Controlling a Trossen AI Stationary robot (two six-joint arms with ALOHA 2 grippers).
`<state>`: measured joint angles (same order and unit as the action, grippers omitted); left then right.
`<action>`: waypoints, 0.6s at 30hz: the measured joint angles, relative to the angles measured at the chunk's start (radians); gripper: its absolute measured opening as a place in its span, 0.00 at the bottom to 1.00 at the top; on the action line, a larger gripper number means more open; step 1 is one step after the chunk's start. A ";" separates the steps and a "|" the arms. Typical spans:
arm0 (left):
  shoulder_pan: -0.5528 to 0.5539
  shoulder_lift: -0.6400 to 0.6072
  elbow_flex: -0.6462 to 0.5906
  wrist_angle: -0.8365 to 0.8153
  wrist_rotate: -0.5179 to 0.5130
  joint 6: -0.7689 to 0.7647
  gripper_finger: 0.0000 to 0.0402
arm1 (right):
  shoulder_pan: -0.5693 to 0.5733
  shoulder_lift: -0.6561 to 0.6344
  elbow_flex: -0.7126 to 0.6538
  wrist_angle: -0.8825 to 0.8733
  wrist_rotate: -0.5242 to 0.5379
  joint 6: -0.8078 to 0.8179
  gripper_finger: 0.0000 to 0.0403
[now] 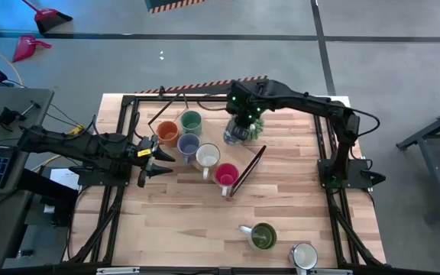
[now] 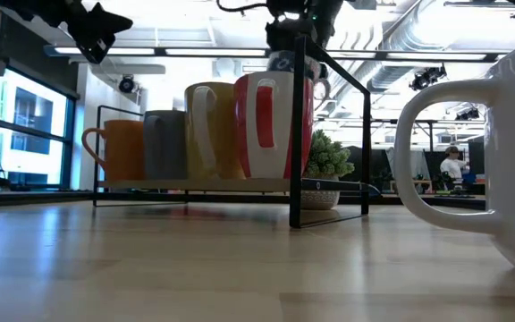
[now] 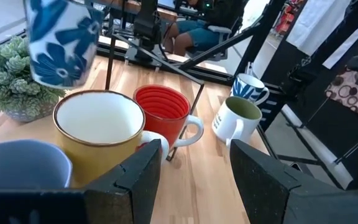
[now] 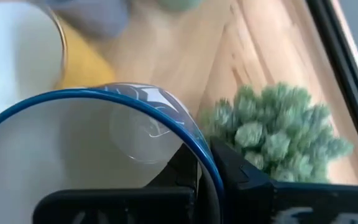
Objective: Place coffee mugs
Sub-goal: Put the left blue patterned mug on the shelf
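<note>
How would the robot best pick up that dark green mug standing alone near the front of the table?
Probably by the rim of the dark green mug, from straight above: it stands upright, mouth open upward, with free space around it. Its handle points left, so an end effector should pinch the wall elsewhere.

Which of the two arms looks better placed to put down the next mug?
The right one, I'd judge. Its hand already holds a white mug with blue flowers in the air beside the row of mugs and over the potted plant. The left hand is open and empty at the row's other side.
</note>
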<state>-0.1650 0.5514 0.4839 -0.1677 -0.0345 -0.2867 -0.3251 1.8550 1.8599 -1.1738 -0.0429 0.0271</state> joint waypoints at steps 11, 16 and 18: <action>0.000 0.000 0.000 0.001 0.001 0.000 0.45 | 0.101 -0.001 -0.011 -0.069 0.081 0.070 0.00; 0.000 0.000 0.000 0.001 0.004 0.000 0.45 | 0.125 -0.001 -0.010 -0.076 0.131 0.144 0.00; 0.000 0.000 0.000 0.001 0.004 0.000 0.45 | 0.132 -0.001 -0.011 -0.076 0.152 0.189 0.00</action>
<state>-0.1654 0.5514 0.4839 -0.1665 -0.0303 -0.2867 -0.1932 1.8538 1.8493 -1.2502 0.1095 0.2165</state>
